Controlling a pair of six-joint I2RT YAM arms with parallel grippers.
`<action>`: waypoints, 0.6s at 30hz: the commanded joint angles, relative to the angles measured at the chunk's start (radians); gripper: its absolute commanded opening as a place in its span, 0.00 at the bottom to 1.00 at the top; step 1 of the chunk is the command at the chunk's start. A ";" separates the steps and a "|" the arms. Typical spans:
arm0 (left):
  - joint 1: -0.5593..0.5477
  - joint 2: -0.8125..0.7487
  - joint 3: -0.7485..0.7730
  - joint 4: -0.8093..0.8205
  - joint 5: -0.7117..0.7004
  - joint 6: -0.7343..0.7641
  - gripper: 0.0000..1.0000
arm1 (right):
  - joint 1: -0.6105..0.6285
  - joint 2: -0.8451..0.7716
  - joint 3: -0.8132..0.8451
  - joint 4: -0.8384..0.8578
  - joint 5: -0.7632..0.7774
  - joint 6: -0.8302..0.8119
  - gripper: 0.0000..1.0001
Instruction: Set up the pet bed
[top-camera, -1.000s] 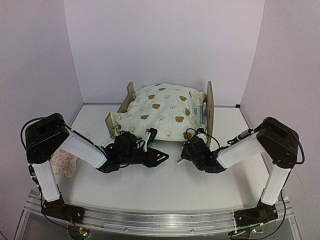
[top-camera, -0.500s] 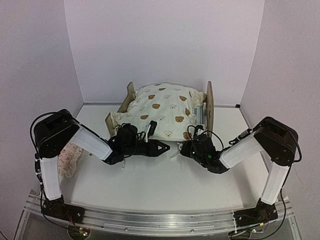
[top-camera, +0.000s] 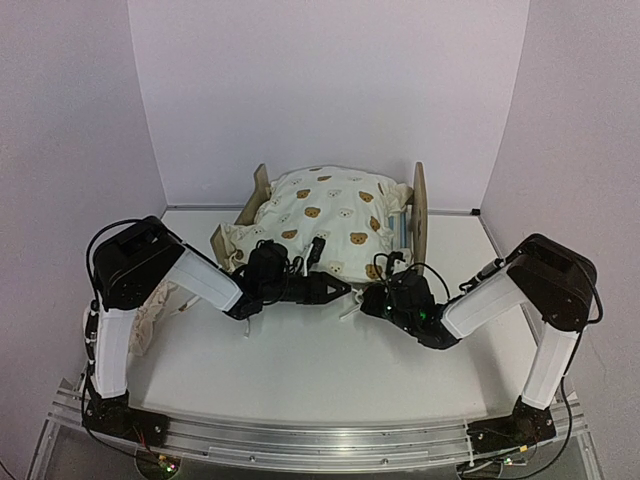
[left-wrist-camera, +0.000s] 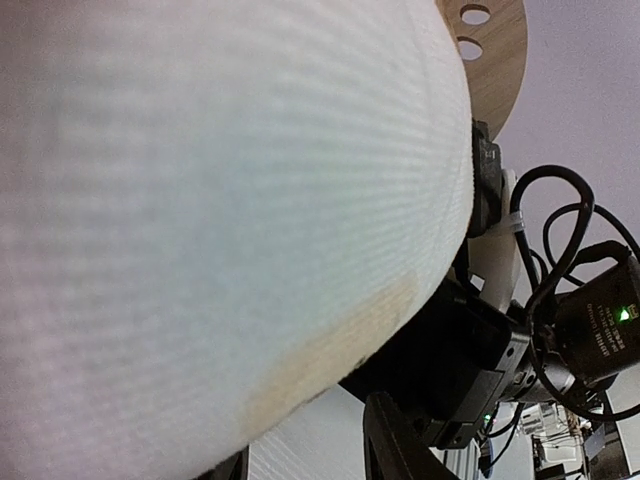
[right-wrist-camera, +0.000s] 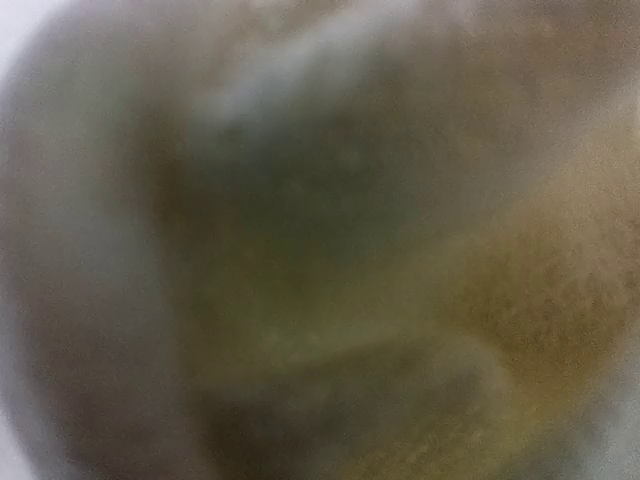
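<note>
Cream quilt (top-camera: 322, 215) with brown bear faces, pale wood pet bed (top-camera: 418, 205), white table (top-camera: 320, 370)

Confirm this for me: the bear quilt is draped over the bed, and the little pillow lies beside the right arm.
Not quite. The pillow lies beside the left arm, not the right one, as the top view shows. The rest holds: the bear quilt is draped over the bed.

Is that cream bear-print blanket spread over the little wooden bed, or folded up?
Spread, loosely: the cream bear-print quilt covers most of the light plywood pet bed, puffed up rather than flat.
</note>
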 joint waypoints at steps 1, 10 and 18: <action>0.010 0.024 0.070 -0.013 0.039 -0.031 0.41 | -0.012 -0.016 -0.004 0.061 -0.055 -0.032 0.00; 0.037 0.054 0.117 -0.138 0.112 0.011 0.39 | -0.036 -0.010 0.005 0.080 -0.170 -0.055 0.00; 0.046 0.087 0.167 -0.164 0.137 0.031 0.39 | -0.046 0.006 0.015 0.083 -0.209 -0.046 0.00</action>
